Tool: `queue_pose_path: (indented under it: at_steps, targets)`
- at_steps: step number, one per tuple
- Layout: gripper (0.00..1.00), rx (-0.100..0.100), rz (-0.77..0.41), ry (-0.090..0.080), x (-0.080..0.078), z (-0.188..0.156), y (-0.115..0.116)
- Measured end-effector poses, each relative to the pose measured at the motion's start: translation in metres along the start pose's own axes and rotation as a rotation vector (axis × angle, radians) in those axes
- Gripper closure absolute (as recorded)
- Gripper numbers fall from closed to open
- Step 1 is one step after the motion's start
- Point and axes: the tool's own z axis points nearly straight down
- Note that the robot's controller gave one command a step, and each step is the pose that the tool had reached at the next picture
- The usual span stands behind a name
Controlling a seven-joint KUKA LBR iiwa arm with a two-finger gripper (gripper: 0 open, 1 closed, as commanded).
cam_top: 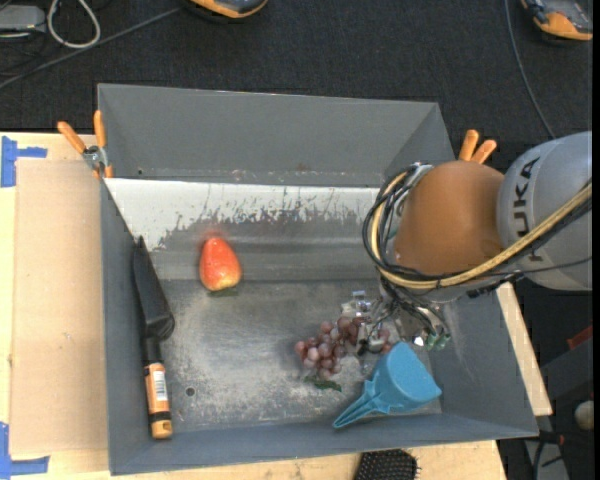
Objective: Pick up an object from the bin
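Down with gripper (376, 328) at right end of grapes (320, 350), funnel (405, 383) just beside them. Cannot tell opening or any hold. Probably nothing lifted yet; grasp and lift left.

Grey bin (270, 143), garden trowel, red fruit (219, 265), purple grapes (323, 349), blue funnel (400, 384)

The only wording that can be read is the black brand name "KUKA", printed on the rounded light-grey housing of the robot arm (552, 218). A white label on the orange handle of the black-bladed garden trowel carries dark print too small to read.
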Motion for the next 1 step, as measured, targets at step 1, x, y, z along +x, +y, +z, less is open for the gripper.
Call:
queue_pose_path:
  at_steps: [1]
  targets:
    - [1.0,-0.001,0.0,0.005,0.0063,-0.0761,-0.0063]
